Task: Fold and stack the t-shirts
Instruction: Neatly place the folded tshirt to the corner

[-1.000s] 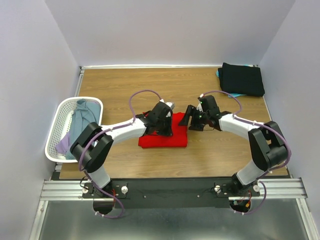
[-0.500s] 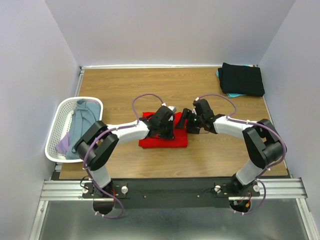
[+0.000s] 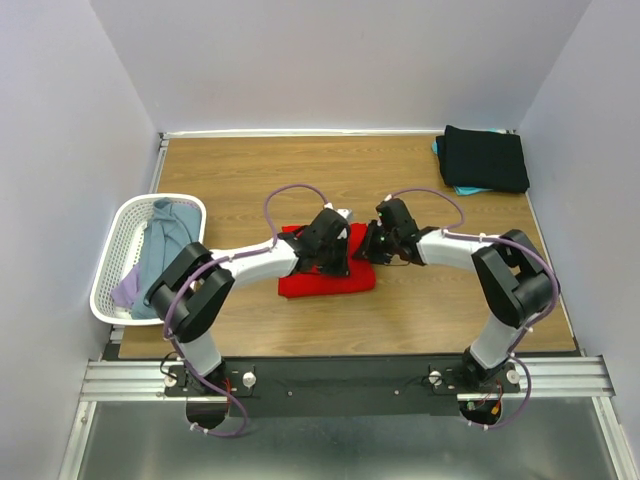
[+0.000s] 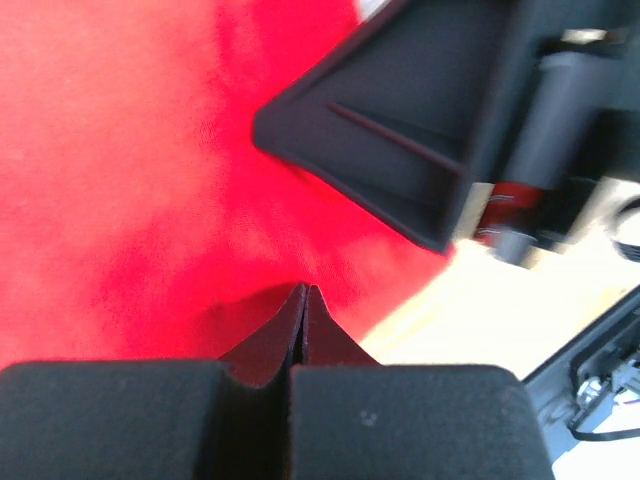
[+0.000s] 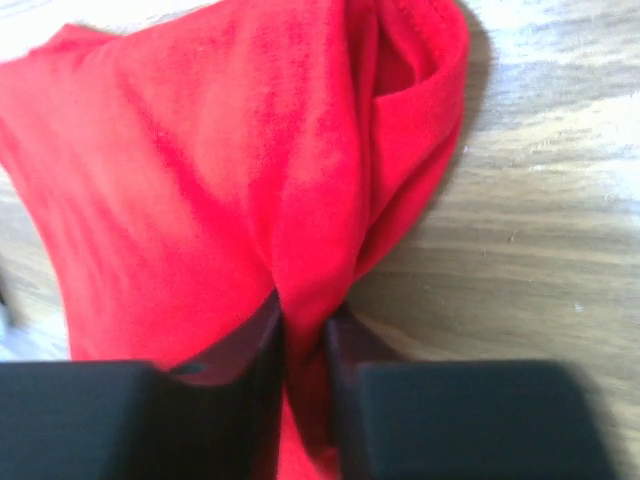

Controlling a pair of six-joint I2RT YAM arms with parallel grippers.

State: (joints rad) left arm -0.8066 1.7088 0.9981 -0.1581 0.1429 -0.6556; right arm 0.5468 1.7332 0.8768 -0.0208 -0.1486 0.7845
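While the left gripper (image 4: 305, 308), jaws together, seemingly pins the red t-shirt (image 3: 312, 283) flat, the right gripper (image 5: 303, 312) clamps its bunched edge, likely to fold.

Upper right of the top view, the black t-shirt (image 3: 485, 158) hides all but slivers of the teal t-shirt (image 3: 462, 189); both wrist views crop the red t-shirt (image 5: 180, 170).

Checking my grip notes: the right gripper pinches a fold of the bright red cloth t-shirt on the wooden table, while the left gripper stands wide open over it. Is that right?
Not quite. The left gripper is shut, not wide open: the left wrist view shows its fingertips pressed together over the bright red cloth t-shirt. The right gripper does pinch a fold of it.
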